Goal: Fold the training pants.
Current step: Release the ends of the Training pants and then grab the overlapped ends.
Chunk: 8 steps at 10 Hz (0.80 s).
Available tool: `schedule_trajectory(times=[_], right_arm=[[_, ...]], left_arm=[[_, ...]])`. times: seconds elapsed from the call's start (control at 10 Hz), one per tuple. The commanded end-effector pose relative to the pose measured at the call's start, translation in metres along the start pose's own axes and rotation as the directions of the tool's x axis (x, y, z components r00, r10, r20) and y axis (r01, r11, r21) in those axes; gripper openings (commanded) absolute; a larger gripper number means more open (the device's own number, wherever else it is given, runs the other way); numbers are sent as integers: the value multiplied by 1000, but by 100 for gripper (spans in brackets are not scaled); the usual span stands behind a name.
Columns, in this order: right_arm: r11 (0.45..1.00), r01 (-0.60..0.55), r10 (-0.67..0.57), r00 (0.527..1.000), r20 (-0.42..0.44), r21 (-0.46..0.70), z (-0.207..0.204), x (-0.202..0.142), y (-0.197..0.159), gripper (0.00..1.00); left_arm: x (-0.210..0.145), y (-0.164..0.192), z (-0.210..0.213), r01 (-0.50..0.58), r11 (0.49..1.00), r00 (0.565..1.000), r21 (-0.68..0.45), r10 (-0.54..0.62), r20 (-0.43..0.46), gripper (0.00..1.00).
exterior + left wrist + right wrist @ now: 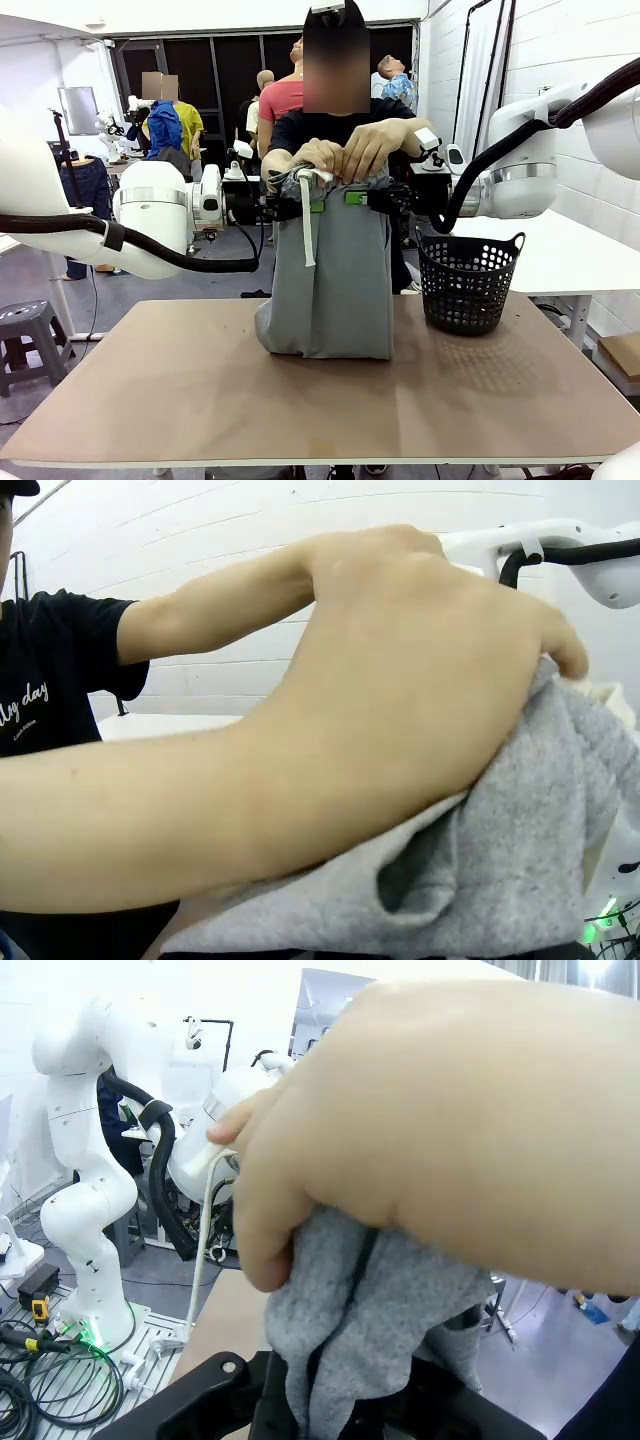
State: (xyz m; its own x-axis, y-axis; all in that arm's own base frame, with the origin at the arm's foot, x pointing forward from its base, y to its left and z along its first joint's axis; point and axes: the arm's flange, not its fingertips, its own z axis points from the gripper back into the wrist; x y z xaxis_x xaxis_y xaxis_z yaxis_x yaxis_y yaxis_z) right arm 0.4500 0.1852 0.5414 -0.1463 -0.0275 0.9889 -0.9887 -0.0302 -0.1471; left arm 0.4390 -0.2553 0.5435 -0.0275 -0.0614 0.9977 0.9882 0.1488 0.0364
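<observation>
The training pants [335, 280] hang in the middle of the scene, straight down like a grey curtain. The top is held up in the air. The leg ends reach the surface [300, 400] and bunch up there a little, mostly on the left side. The long white drawstring [307, 235] hangs down the front.

I hold the pants up with both of my hands. My left hand [312, 207] is pinched tight on the left part of the waistband [335, 187]. My right hand [355, 197] is pinched tight on the right part, just beside it. In my right wrist view I can see grey cloth going down between my black fingers. I think I hold the pants this high so they hang flat and the legs line up before the fold.

The person stands at the far side, right behind the pants. The person's two hands rest on top of the waistband, one on the left [310, 158] and one on the right [375, 145], just above my hands. I think the person is fixing the bunched cloth at the top, or helping to start the fold. I cannot tell which.

A black basket [468, 290] stands on the surface to the right of the pants, near them but not touching. The near part of the surface is bare, so there is room to lay the pants down.

I think the fold is only at its start. The pants are not yet flat on the surface.
</observation>
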Motion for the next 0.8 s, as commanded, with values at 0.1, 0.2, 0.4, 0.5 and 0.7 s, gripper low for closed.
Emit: schedule_trajectory(times=[0.1,0.2,0.4,0.5,0.7], right_arm=[[1000,-6,6,1000,14,0,0,0,4,0],[1000,-6,6,1000,14,0,0,0,4,0],[1000,-6,6,1000,14,0,0,0,4,0],[1000,-6,6,1000,14,0,0,0,4,0],[1000,-6,6,1000,14,0,0,0,4,0]], left_arm=[[3,1,1,1,1000,1000,-4,-1,10,0],[3,1,1,1,1000,1000,-4,-1,10,0],[3,1,1,1,1000,1000,-4,-1,10,0],[3,1,1,1,1000,1000,-4,-1,10,0],[3,1,1,1,1000,1000,-4,-1,10,0]])
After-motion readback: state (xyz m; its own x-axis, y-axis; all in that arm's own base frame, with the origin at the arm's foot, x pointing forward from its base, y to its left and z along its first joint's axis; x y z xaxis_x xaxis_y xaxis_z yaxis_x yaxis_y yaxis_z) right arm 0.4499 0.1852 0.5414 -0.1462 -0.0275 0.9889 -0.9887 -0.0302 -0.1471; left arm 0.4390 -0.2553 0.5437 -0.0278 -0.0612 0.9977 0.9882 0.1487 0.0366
